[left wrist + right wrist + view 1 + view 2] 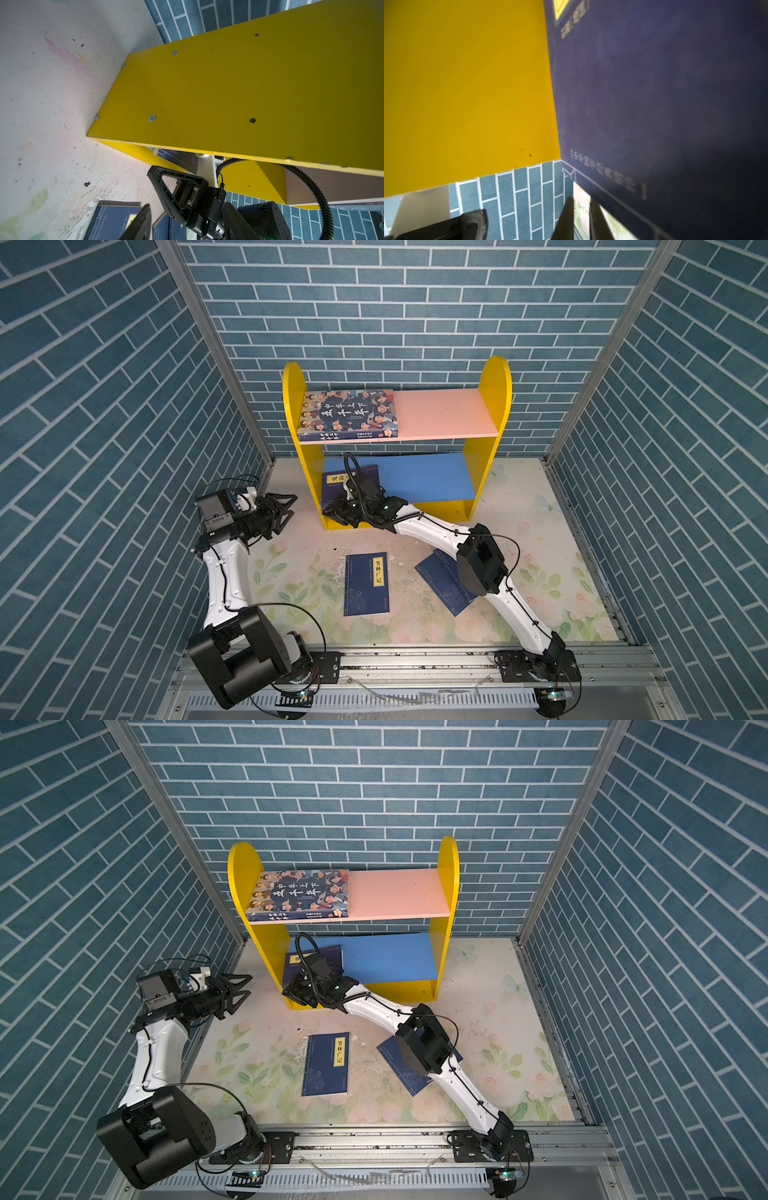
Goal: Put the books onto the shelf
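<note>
With its jaws almost shut at the front edge of the thin navy book [330, 493] on the blue lower board [428, 479] of the shelf [494, 406], the right end effector [332, 512] should push slowly and straight, keeping off the yellow side panel [309, 464].

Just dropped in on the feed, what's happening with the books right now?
The thick book lies flat on the shelf's pink upper board. The right gripper, shut, is at the near edge of a thin navy book on the blue lower board; contact is unclear. The left gripper hovers open and empty beside the shelf. Three more navy books lie on the mat.
</note>
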Tool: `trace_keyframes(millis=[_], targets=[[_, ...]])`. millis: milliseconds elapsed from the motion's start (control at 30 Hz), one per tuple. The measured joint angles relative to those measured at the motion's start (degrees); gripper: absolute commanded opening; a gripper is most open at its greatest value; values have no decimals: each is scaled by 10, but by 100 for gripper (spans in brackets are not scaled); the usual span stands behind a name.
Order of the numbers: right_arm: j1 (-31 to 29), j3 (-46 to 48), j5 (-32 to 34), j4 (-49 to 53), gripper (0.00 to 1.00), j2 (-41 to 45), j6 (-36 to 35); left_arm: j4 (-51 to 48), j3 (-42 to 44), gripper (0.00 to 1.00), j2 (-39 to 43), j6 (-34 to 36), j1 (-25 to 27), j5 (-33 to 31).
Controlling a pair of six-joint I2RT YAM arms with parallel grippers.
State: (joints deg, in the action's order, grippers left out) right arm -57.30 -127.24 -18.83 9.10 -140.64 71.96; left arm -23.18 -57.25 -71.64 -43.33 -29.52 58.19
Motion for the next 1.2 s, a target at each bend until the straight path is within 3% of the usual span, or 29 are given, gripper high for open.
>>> trace_keyframes(millis=[233,1200], targets=[[4,-43,0,8,16,-8,0,0,0,57,0,0,-7,1],[3,-45,-9,30,15,-10,-5,14,0,57,-4,-11,-12,4]])
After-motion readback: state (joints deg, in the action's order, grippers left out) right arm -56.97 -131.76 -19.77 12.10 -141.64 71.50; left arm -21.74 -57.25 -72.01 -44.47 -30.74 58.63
